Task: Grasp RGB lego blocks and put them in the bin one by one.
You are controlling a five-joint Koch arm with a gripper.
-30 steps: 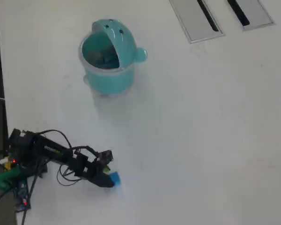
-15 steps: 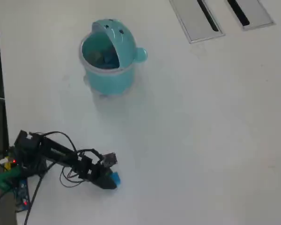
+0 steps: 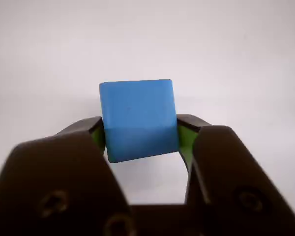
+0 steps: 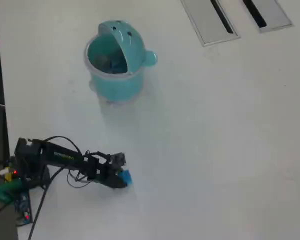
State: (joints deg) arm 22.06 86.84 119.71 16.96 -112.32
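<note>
Where overhead blurs, end effector (image 3: 141,142) visibly pinches blue block (image 3: 137,118).

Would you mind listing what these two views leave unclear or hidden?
- Contents of the bin: overhead view shows only dark, blurred shapes inside; colours and count too small to tell.
- Red and yellow-green blocks: not seen on the table in either view.
- Underside of the blue block: wrist view, hidden between the hand jaws.
- Hand's fingertips: overhead view, too small and dark.
- Grey panels: cut off by the top edge.
</note>
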